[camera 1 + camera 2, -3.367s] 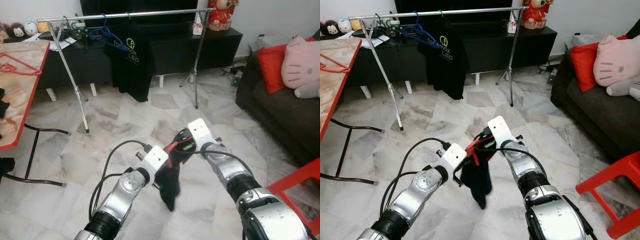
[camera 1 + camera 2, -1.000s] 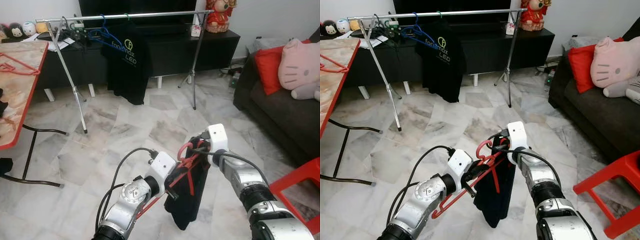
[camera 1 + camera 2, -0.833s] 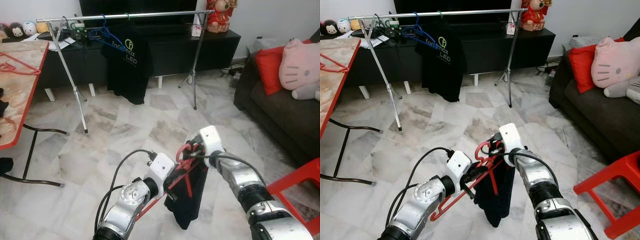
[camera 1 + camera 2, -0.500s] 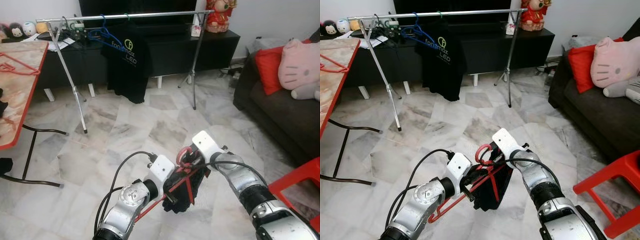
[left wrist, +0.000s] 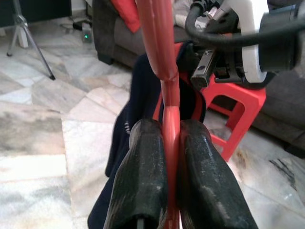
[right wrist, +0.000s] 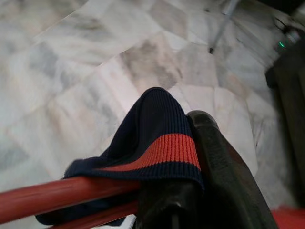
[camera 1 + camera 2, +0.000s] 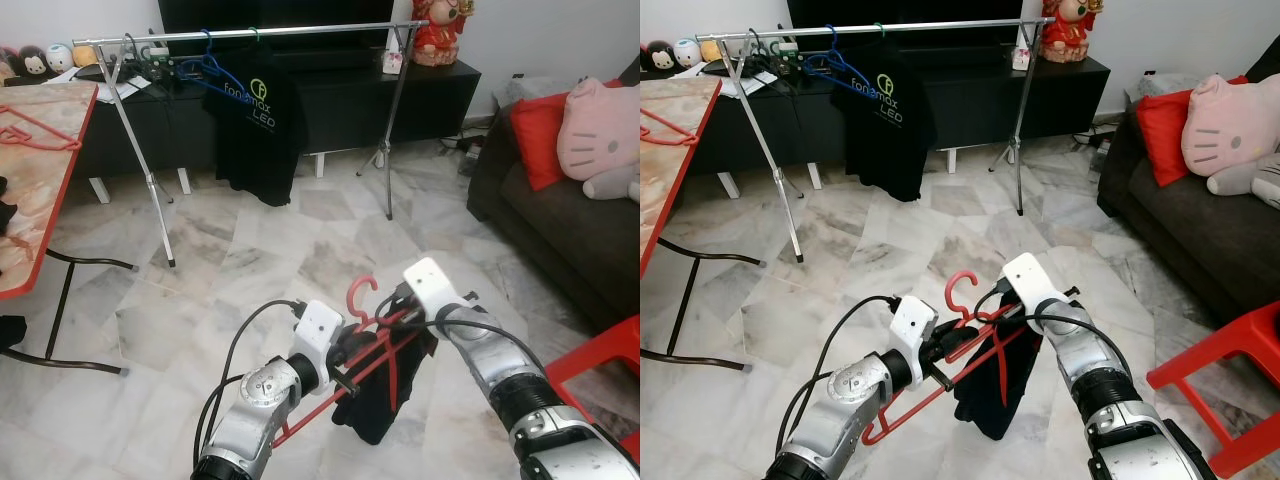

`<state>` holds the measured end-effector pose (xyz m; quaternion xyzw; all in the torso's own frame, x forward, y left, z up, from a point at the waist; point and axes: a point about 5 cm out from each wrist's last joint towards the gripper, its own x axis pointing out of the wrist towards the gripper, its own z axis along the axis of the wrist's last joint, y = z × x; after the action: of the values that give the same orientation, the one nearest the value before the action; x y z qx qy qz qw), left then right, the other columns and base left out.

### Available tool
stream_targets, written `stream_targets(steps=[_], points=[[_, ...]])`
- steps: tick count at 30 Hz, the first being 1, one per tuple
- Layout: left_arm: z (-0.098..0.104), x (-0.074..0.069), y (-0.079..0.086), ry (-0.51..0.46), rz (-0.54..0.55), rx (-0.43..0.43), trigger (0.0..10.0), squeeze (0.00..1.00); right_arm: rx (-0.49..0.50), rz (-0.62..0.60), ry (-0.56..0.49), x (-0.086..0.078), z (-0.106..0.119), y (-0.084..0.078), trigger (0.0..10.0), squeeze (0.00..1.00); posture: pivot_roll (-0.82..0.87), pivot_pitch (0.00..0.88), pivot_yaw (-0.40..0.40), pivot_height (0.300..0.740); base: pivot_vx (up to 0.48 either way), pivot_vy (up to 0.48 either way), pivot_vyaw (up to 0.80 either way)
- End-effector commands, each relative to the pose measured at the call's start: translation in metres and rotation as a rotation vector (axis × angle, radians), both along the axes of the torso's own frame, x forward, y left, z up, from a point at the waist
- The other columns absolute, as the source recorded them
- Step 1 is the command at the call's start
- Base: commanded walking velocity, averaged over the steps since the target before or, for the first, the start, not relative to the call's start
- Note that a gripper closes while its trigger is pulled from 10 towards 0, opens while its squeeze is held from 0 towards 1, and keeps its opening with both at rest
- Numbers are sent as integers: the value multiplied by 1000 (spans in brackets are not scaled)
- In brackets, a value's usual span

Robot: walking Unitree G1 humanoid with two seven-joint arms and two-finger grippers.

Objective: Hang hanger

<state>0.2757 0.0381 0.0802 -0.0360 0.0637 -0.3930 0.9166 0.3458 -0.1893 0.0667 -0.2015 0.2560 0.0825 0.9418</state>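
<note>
Left gripper (image 5: pixel 170 157) clamped on red hanger (image 7: pixel 372 366), right gripper (image 6: pixel 190 191) pinching dark garment (image 7: pixel 385 405) (red-striped collar).

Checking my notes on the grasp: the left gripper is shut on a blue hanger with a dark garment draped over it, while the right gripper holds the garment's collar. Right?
Not quite: the hanger is red, not blue, as the left wrist view shows. The rest holds: the left gripper is shut on it, the dark garment hangs over it, and the right gripper holds its collar.
</note>
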Motion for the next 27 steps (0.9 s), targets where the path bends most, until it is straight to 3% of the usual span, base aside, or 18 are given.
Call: stream_targets(steps=[1,7,14,19,22,27], points=[[43,12,7,-162,59,-144,10000,0,25,-163,101,-16,-21,-26,10000,0,-24,0,-80,740,0,0,0],[42,12,8,-161,58,-140,10000,0,109,-280,51,-15,-16,-39,10000,0,-26,0,-74,740,0,0,0],[41,14,8,-157,81,-123,10000,0,318,-191,-44,-6,-5,-10,10000,0,-27,0,-69,740,0,0,0],[41,15,10,-158,110,-128,10000,0,392,-157,-92,-4,0,0,10000,0,-24,0,-70,740,0,0,0],[40,17,13,-155,123,-120,10000,0,542,-91,-156,-3,11,14,10000,0,-26,0,-68,740,0,0,0],[37,15,10,-138,99,-107,10000,0,538,-33,-206,-4,16,19,10000,0,-27,0,-68,740,0,0,0]])
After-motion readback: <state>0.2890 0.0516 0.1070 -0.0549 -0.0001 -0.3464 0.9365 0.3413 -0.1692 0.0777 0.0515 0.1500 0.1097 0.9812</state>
